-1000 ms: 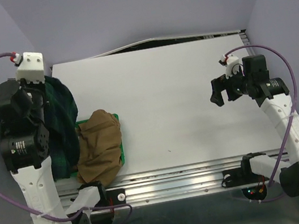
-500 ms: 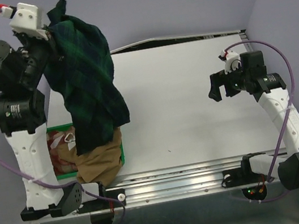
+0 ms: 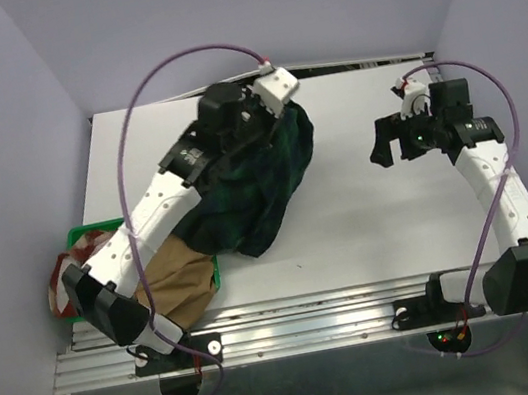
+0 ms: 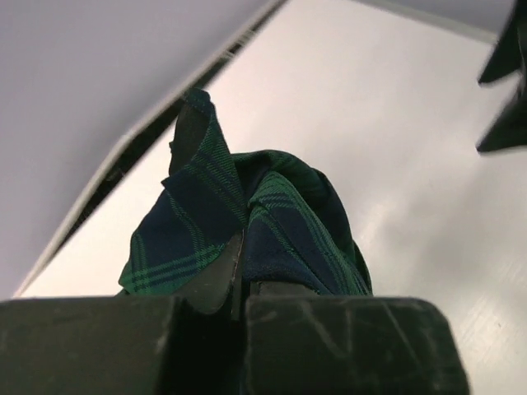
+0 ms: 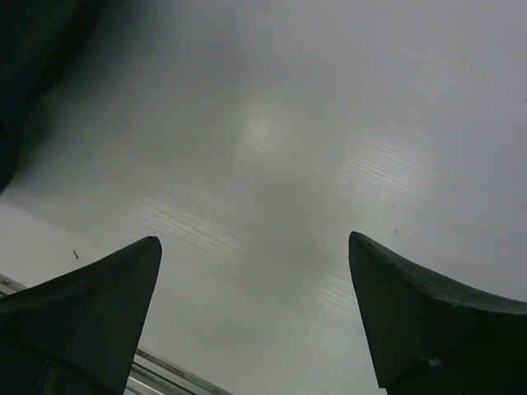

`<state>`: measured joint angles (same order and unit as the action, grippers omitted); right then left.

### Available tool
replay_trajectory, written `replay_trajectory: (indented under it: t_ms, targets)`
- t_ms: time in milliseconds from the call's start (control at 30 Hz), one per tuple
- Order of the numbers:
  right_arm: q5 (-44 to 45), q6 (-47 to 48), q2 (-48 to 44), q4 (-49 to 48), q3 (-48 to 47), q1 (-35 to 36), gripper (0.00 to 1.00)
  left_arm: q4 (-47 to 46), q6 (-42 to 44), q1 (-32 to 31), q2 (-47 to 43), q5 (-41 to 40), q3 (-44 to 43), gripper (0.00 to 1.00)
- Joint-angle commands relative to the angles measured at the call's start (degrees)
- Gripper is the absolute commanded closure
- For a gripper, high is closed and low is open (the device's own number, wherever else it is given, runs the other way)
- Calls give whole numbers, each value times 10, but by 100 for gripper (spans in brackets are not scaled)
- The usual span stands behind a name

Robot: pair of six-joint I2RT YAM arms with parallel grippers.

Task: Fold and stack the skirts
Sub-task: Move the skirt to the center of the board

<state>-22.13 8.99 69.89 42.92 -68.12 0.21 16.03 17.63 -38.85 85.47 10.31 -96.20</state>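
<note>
My left arm reaches across to the back middle of the table, and its gripper [image 3: 278, 117] is shut on the dark green-and-navy tartan skirt [image 3: 254, 187]. That skirt trails in a heap down to the table's left. In the left wrist view the tartan cloth [image 4: 272, 222] is pinched in the left gripper [image 4: 239, 265]. The tan-brown skirt [image 3: 179, 285] lies bunched at the near left, partly under the arm. A red-and-cream checked skirt [image 3: 63, 282] shows in the green tray [image 3: 85, 232]. My right gripper [image 3: 389, 143] [image 5: 254, 247] hovers open over bare table, to the right of the tartan.
The white table [image 3: 371, 230] ends in a metal rail [image 3: 305, 322] at the near edge. Purple walls close in the back and sides. The right gripper's dark fingertips [image 4: 504, 82] show at the upper right of the left wrist view. The left arm's purple cable [image 3: 140, 91] arcs over the table.
My left arm has lifted the tartan skirt out of the tray at the left, swung it high, and carried it right to the table's middle. The checked skirt is uncovered. The right gripper barely moved.
</note>
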Motion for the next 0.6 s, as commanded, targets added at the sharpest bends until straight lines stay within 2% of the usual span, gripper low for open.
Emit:
replay_trajectory:
  t_ms: [0, 67, 100, 167, 200, 233, 333, 367, 467, 500, 567]
  targets:
    - [-35, -24, 40, -21, -40, -98, 0, -93, 48, -87, 21, -61, 80, 100]
    - [-119, -32, 68, -16, -49, -176, 0, -103, 52, -125, 47, -80, 130, 100]
    - [-141, -30, 97, -10, -53, -190, 1, -115, 51, -161, 57, -85, 145, 100]
    - [-188, -25, 122, 6, -52, -199, 2, -118, 52, -196, 85, -86, 167, 100]
    - [-201, -25, 137, 7, -47, -199, 2, -116, 55, -227, 103, -90, 168, 96]
    - [-214, -23, 142, 7, -42, -199, 3, -114, 57, -241, 110, -93, 166, 82]
    - [-243, -4, 156, 16, -32, -199, 3, -113, 49, -258, 109, -88, 158, 55]
    - [-250, 3, 159, 32, -32, -199, 3, -111, 45, -258, 103, -87, 149, 34]
    - [-273, 37, 163, 65, -30, -199, 3, -95, 43, -243, 72, -74, 139, 31]
    - [-276, 44, 164, 73, -30, -199, 3, -86, 39, -232, 60, -63, 139, 22]
    - [-284, 66, 167, 95, -23, -199, 3, -68, 16, -184, 37, -16, 135, 21]
